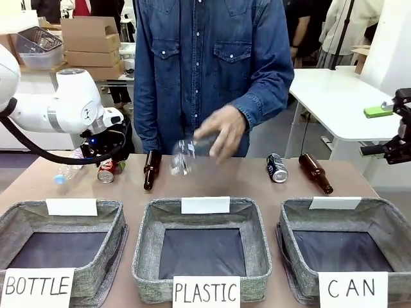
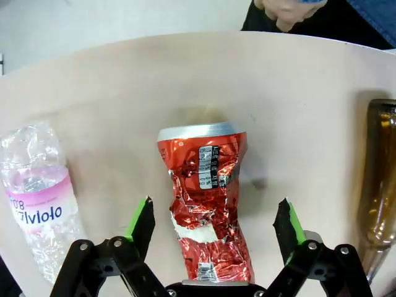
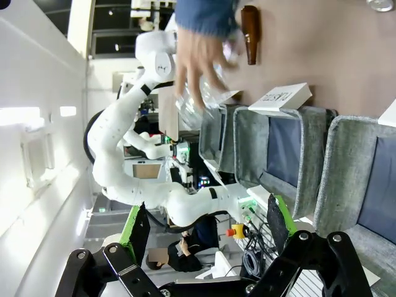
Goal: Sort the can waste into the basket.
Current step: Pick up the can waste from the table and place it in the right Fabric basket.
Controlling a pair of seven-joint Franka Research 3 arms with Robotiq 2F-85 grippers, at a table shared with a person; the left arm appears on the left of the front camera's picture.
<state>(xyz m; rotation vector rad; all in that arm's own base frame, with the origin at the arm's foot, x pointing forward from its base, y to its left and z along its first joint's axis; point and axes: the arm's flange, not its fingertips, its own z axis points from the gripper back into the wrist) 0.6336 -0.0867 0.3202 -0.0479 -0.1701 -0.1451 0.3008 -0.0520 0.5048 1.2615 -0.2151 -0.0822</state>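
Note:
A crushed red can (image 1: 106, 171) lies on the table at the far left. In the left wrist view the red can (image 2: 207, 198) sits between the fingers of my left gripper (image 2: 215, 214), which stands open with gaps on both sides. My left gripper (image 1: 109, 160) hangs low over it in the front view. A dark can (image 1: 277, 168) with a round logo lies at the far right. The grey basket (image 1: 385, 208) signed "CAN" stands at the front right. My right gripper (image 1: 380, 151) hovers open at the right edge, and between the fingers of my right gripper (image 3: 204, 229) there is nothing.
A person's hand (image 1: 221, 131) holds a clear plastic bottle (image 1: 185, 156) over the middle. Brown bottles (image 1: 151, 168) (image 1: 316, 172) lie beside the cans. A crumpled plastic bottle (image 2: 40, 192) lies next to the red can. Baskets signed "BOTTLE" (image 1: 13, 218) and "PLASTIC" (image 1: 144, 224) stand in front.

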